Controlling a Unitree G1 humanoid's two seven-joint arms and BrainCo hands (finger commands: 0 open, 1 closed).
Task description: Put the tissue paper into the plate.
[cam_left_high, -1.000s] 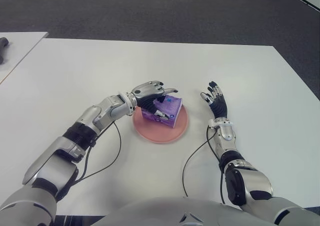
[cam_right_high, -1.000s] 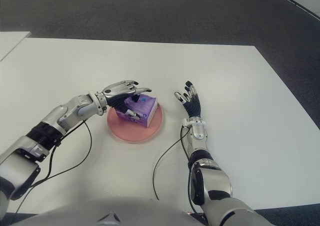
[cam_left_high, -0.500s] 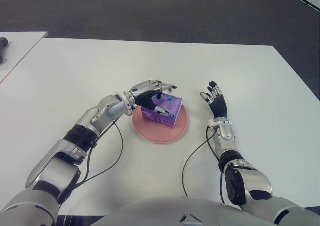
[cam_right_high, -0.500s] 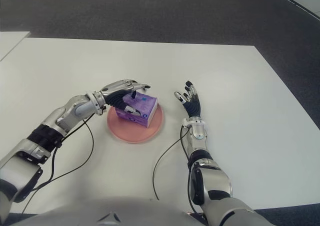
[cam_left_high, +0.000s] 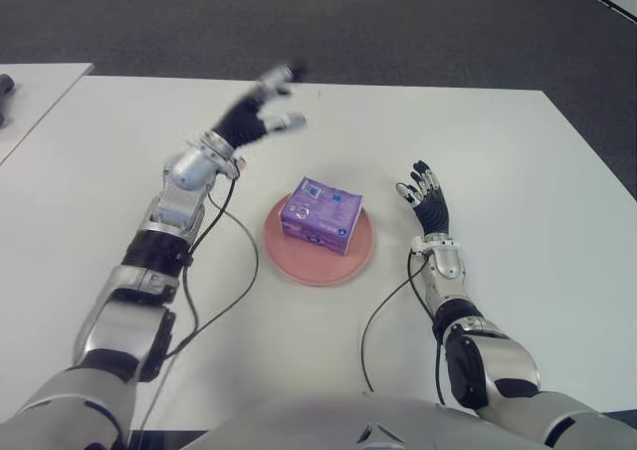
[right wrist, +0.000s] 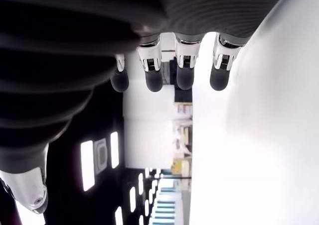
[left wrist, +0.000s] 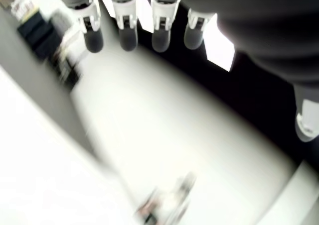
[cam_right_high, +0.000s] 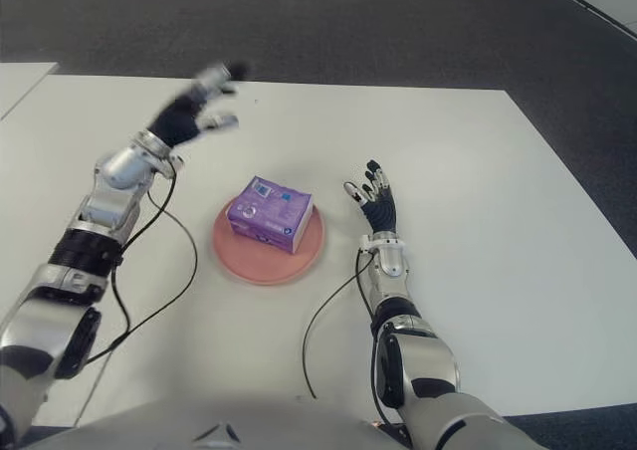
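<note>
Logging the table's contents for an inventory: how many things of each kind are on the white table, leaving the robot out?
Purple tissue pack: 1
Pink plate: 1
Total: 2, the pack lying in the plate on the table.

**Count on the table**

You have one purple tissue pack (cam_left_high: 321, 212), one pink plate (cam_left_high: 318, 267), one white table (cam_left_high: 498, 161), and two robot hands: the left hand (cam_left_high: 254, 114) and the right hand (cam_left_high: 428, 199).
</note>
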